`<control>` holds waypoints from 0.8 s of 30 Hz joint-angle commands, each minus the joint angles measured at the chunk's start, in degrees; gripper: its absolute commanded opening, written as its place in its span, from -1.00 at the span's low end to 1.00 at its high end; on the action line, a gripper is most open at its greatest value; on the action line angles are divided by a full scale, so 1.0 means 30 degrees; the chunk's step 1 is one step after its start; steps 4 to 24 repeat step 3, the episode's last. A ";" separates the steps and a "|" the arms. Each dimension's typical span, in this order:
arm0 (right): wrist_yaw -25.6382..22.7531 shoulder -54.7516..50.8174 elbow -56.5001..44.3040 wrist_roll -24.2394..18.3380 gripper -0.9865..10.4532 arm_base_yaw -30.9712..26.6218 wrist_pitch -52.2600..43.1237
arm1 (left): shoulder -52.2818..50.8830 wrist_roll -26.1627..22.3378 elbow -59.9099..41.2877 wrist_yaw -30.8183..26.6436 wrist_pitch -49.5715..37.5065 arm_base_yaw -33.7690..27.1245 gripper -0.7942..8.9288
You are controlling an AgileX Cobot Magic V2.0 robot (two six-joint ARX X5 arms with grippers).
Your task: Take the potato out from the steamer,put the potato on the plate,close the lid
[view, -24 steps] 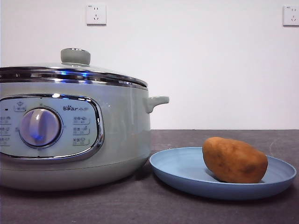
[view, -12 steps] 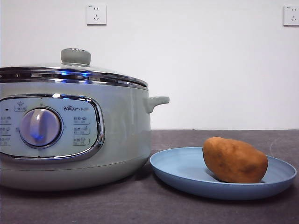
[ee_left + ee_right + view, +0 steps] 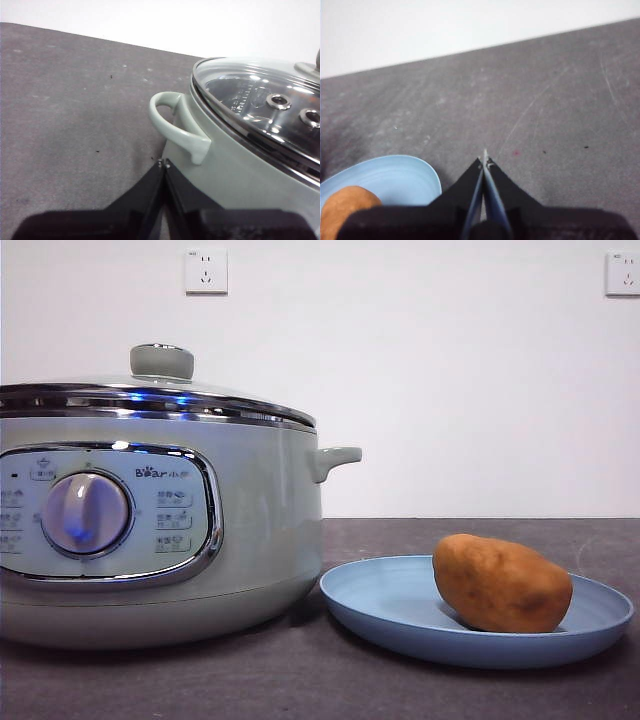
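The orange-brown potato [image 3: 502, 583] lies on the light blue plate [image 3: 390, 605] at the right of the front view. The sage-green steamer [image 3: 260, 530] stands at the left with its glass lid [image 3: 160, 390] closed on it. My left gripper [image 3: 164, 164] is shut and empty, beside the steamer's [image 3: 235, 170] side handle [image 3: 177, 125], with the lid [image 3: 260, 100] in sight. My right gripper [image 3: 484, 159] is shut and empty above the dark table, next to the plate [image 3: 395, 180] and the potato [image 3: 347, 207]. Neither arm shows in the front view.
The dark grey table [image 3: 450, 690] runs back to a white wall with two sockets [image 3: 205, 270]. The steamer's small side handle [image 3: 335, 458] points toward the plate.
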State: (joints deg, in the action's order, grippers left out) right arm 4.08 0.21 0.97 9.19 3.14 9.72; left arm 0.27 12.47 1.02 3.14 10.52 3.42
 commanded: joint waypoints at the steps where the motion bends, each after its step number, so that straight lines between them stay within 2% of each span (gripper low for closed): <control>1: 0.0022 -0.0044 -0.0211 0.0146 -0.83 0.0109 0.0233 | -0.0036 -0.0087 -0.0277 -0.0022 -0.0087 -0.0036 -0.84; 24: 0.0109 -0.0044 -0.0211 0.0197 -0.83 0.0124 0.0226 | -0.0036 -0.0087 -0.0277 -0.0022 -0.0080 -0.0036 -0.84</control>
